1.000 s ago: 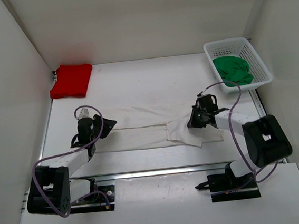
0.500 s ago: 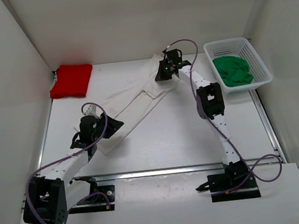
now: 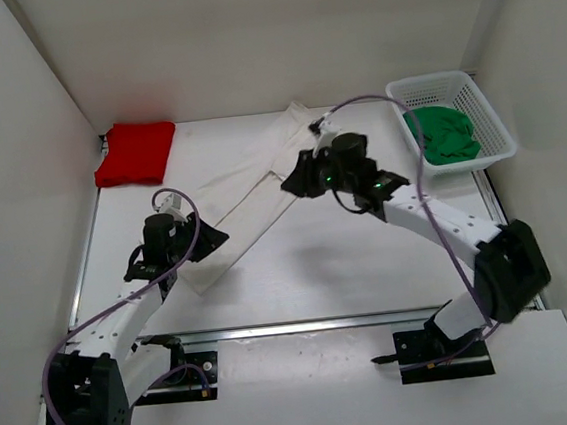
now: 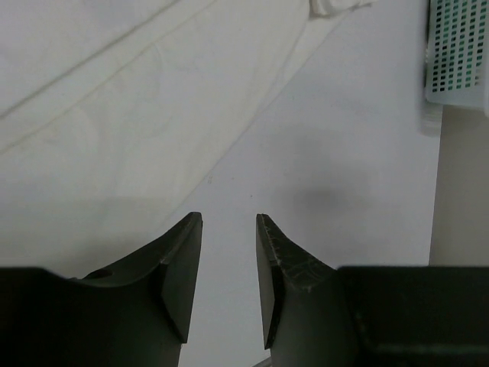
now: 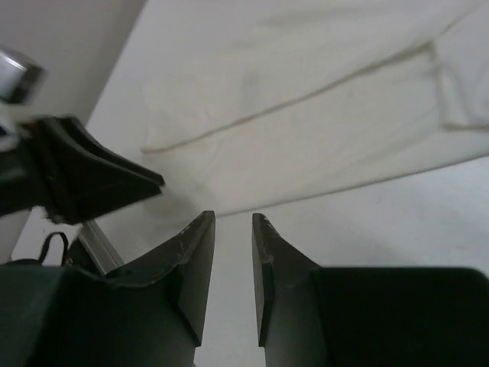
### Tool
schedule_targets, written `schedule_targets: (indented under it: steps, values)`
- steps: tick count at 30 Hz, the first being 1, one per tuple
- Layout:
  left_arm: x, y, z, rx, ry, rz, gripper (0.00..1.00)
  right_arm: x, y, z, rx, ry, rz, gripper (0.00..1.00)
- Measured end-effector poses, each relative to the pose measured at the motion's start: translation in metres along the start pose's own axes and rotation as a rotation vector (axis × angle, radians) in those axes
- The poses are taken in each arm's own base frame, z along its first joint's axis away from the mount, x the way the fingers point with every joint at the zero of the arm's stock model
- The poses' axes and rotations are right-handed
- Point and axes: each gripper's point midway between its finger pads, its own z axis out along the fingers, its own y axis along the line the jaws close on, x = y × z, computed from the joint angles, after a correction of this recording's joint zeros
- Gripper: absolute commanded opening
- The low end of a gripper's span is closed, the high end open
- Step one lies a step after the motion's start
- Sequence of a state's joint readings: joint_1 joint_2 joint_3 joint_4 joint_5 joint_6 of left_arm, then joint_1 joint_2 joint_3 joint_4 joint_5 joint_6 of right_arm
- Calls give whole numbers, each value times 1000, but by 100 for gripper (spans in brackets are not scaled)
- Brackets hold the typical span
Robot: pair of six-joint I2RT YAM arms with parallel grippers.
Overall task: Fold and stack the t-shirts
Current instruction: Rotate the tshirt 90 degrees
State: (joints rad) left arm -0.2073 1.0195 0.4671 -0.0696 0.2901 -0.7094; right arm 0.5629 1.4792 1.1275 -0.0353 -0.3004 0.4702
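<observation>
The white t-shirt (image 3: 249, 191) lies as a long diagonal band on the table (image 3: 369, 265). Half a second ago the right gripper (image 3: 293, 184) was at its far end; it has now drawn back to mid-length over the right edge, fingers narrowly parted and empty. The left gripper (image 3: 206, 238), over the near end, is also slightly parted on nothing. The red t-shirt (image 3: 135, 152) lies folded at the back left, and the green t-shirt (image 3: 442, 135) sits crumpled in the white mesh basket (image 3: 430, 82) at the back right.
</observation>
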Motion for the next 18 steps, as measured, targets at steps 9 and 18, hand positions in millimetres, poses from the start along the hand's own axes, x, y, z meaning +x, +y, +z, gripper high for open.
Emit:
schedule_targets:
  steps: [9,18]
  values:
    - [-20,-11,-17,28,-50,34,49,181,-36,89,117,389,147,42]
    - [-18,-13,-19,37,-44,37,49,170,-26,145,125,325,193,16]
